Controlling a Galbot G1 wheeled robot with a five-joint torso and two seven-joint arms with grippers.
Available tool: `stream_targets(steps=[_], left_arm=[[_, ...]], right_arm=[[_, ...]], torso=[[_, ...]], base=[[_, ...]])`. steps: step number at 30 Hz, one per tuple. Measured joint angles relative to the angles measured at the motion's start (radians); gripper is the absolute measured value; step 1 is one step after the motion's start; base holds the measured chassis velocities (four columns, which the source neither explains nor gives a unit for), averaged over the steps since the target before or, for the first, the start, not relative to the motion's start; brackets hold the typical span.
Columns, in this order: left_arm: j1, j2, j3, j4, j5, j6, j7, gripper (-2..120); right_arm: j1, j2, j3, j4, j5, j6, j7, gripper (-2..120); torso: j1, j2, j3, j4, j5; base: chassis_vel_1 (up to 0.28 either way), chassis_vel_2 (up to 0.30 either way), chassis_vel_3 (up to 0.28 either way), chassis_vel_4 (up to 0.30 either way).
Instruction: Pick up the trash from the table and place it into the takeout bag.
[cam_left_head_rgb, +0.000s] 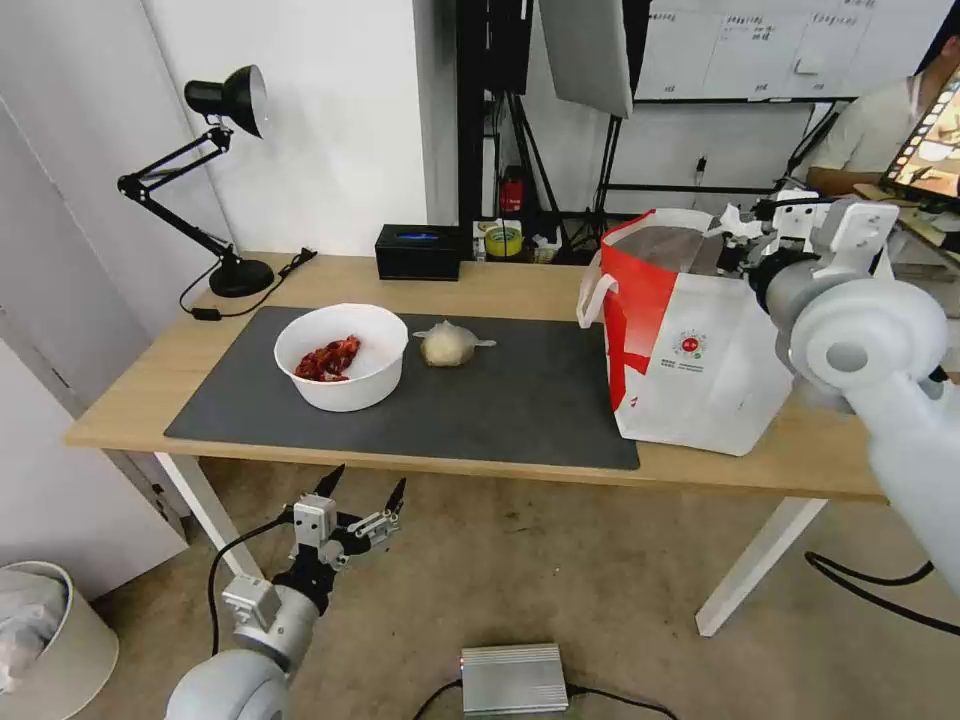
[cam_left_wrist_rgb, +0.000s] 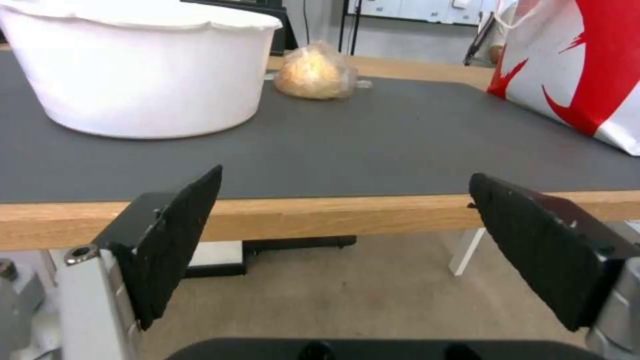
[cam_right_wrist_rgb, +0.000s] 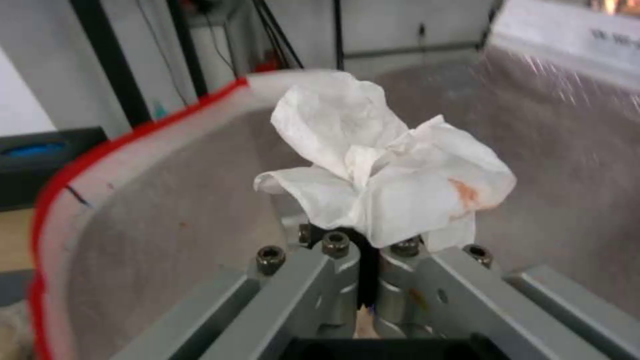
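On the table (cam_left_head_rgb: 500, 285), a white round bowl (cam_left_head_rgb: 340, 357) with red scraps sits on the dark grey mat (cam_left_head_rgb: 520, 400). Just right of it lies a clear bag with a beige lump (cam_left_head_rgb: 447, 345). The white-and-red takeout bag (cam_left_head_rgb: 690, 350) stands upright at the right end. My right gripper (cam_left_head_rgb: 745, 240) hangs over the bag's open mouth, shut on a crumpled white tissue (cam_right_wrist_rgb: 383, 175) above the foil lining (cam_right_wrist_rgb: 167, 210). My left gripper (cam_left_head_rgb: 362, 492) is open just in front of the table's front edge, level with the bowl (cam_left_wrist_rgb: 140, 70) and the lump bag (cam_left_wrist_rgb: 313, 75).
A black desk lamp (cam_left_head_rgb: 225, 180) stands at the back left, with a black box (cam_left_head_rgb: 418, 250) and a tape roll (cam_left_head_rgb: 503, 240) along the back edge. On the floor are a silver box (cam_left_head_rgb: 513, 678) and a bin (cam_left_head_rgb: 40, 640). A person sits behind the bag.
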Motion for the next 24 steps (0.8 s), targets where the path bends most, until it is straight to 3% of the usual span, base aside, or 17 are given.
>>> stream_targets(steps=[3,15,24], left_arm=[[-0.003,0.002,0.003,0.001,0.0,0.0,0.0,100],[-0.004,0.006,0.01,0.0,0.001,-0.001,0.0,100],[-0.005,0.007,0.014,-0.004,0.006,0.0,-0.013,100]], right_arm=[[0.045,-0.003,-0.011,-0.025,0.139,-0.019,0.118,0],[0.093,-0.011,-0.021,-0.061,0.278,-0.012,0.217,0],[0.116,-0.026,-0.023,-0.065,0.369,0.009,0.26,32]], torso=[[0.0,0.0,0.0,0.0001,0.0],[0.0,0.0,0.0,0.0,0.0],[0.0,0.0,0.0,0.0,0.0]], base=[[0.0,0.0,0.0,0.0],[0.0,0.0,0.0,0.0],[0.0,0.0,0.0,0.0]])
